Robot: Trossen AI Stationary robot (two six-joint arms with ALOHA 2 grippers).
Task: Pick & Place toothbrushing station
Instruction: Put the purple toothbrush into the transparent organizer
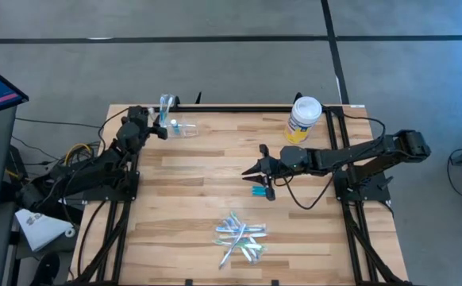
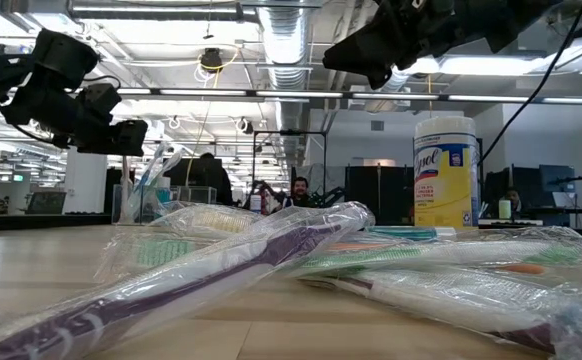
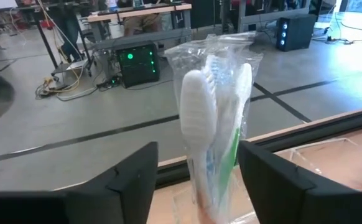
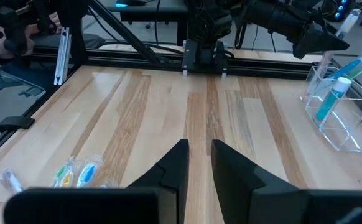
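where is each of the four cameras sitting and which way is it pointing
High view: overhead, straight down on the table; both arms, left gripper and right gripper show.
Low view: table height, level across wrapped toothbrushes into the room; arms enter from above.
Left wrist view: on the left arm, past its own fingers at bagged toothbrushes.
Right wrist view: on the right arm, past its fingers across the table to the clear cup.
Shared: the high and low views both show the yellow-labelled jar.
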